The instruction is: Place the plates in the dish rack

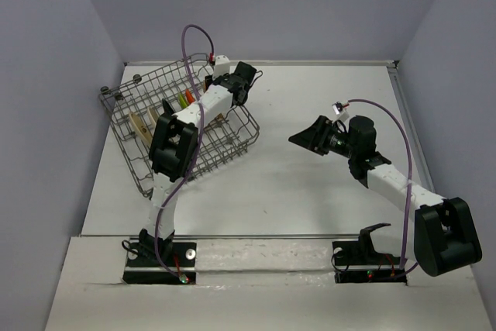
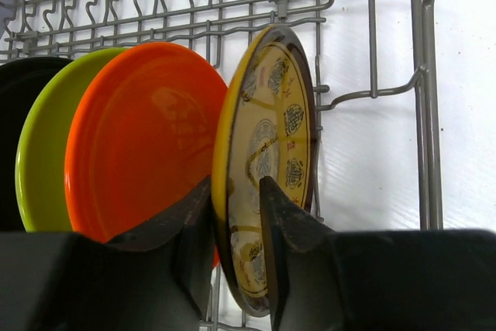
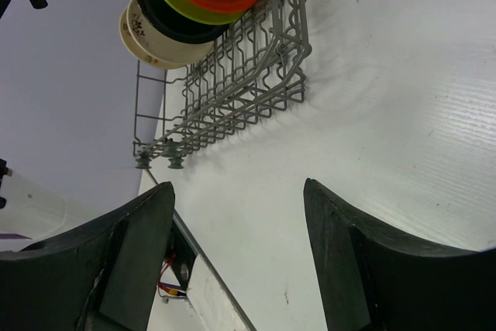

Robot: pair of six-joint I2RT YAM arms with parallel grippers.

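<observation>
The dish rack (image 1: 132, 125) stands at the far left of the table. Plates stand on edge in it in a row: black (image 2: 15, 91), lime green (image 2: 43, 160), orange (image 2: 147, 129) and yellow-brown patterned (image 2: 271, 114). My left gripper (image 2: 235, 184) reaches over the rack, its jaws narrowly parted on either side of the patterned plate's upper rim. In the right wrist view, two cream plates (image 3: 143, 44) stand at the row's other end. My right gripper (image 1: 306, 137) hovers open and empty over mid-table, pointing towards the rack (image 3: 248, 67).
The rack's wire wall (image 2: 372, 91) rises just beyond the patterned plate. White tabletop (image 1: 310, 191) stretches between the rack and the right arm. Purple walls close in the table on three sides.
</observation>
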